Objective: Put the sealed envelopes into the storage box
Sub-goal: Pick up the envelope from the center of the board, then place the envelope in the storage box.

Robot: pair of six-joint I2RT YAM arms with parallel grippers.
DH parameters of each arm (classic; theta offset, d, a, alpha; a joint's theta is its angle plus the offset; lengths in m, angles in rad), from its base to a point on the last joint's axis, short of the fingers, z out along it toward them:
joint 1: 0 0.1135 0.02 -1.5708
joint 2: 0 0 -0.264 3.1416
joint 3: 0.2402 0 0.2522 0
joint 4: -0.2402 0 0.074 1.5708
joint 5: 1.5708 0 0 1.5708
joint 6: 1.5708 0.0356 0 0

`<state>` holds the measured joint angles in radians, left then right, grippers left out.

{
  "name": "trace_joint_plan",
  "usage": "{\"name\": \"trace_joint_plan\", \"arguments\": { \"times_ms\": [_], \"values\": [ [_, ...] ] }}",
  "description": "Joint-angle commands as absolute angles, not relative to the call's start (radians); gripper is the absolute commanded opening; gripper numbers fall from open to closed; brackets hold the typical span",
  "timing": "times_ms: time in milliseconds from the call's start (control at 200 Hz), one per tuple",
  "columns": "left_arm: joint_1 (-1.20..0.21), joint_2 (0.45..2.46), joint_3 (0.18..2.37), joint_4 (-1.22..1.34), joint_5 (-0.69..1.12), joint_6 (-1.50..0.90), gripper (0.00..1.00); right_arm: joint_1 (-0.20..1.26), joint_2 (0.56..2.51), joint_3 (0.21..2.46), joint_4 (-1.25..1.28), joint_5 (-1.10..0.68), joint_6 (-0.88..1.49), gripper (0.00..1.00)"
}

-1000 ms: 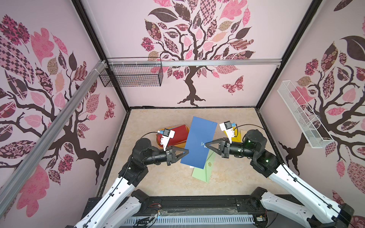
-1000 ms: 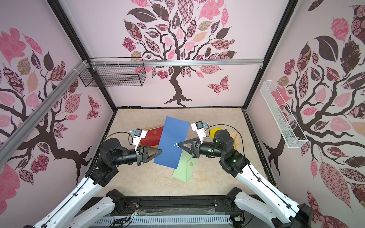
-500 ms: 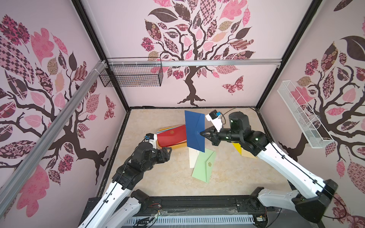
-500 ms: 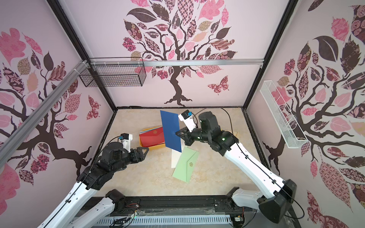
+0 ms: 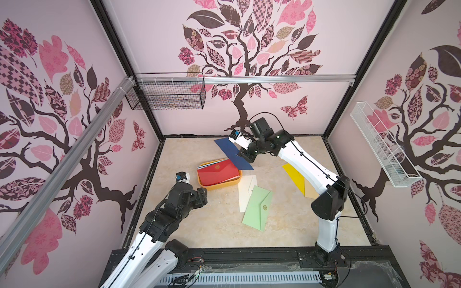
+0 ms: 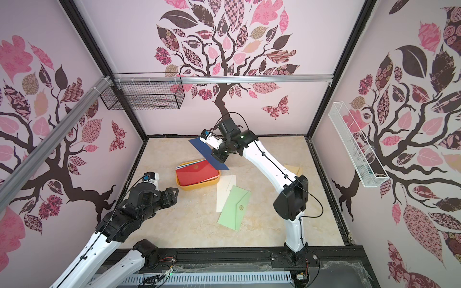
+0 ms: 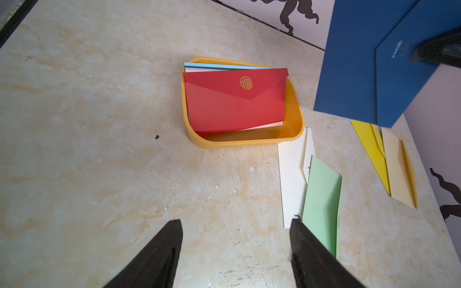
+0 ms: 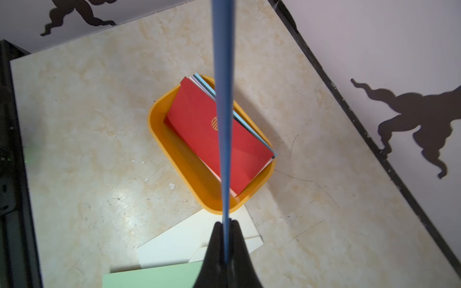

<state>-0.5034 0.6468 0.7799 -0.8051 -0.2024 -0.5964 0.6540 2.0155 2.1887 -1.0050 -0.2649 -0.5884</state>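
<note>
The task looks a little past halfway. The storage box [image 5: 219, 186] sits just left of centre in both top views. It already holds a stack with the red envelope [image 5: 218, 173] on top. The edges of light blue, pale and dark ones peek out beneath it, though how many lie there cannot be counted.

The right fingers [image 8: 217, 239] are pressed shut on the navy envelope [image 5: 232, 153]. They pinch it by one edge, so it hangs tilted in the air over the upper-right corner of the box. Whether its lower corner touches the rim I cannot tell.

The left fingers [image 7: 162, 249] stand wide apart and hold nothing. They hover over bare tabletop [image 5: 189, 154] to the lower left of the box.

Four envelopes are left on the tabletop. The cream envelope [image 5: 245, 189] lies just right of the box with the pale green envelope [image 5: 258, 210] overlapping it. Further right, the yellow envelope [image 5: 294, 175] is partly covered by the tan envelope [image 5: 310, 190] beside the right arm.

By my reading, the navy one is about to be lowered in, and those four then remain.
</note>
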Motion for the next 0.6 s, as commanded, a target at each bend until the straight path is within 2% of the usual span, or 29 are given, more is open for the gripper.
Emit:
{"name": "trace_joint_plan", "arguments": {
  "times_ms": [0, 365, 595],
  "values": [
    [-0.499, 0.630, 0.756, -0.795, -0.218, -0.583, 0.72, 0.672, 2.127, 2.327, -1.125, -0.218, -0.749, 0.00],
    [-0.499, 0.656, 0.747, -0.764, -0.161, -0.567, 0.72, 0.724, 2.280, 2.435, -1.127, -0.180, -0.952, 0.00],
    [-0.500, 0.640, 0.742, -0.755, -0.154, -0.565, 0.72, 0.746, 2.295, 2.409, -1.122, -0.152, -1.026, 0.00]
  ]
}}
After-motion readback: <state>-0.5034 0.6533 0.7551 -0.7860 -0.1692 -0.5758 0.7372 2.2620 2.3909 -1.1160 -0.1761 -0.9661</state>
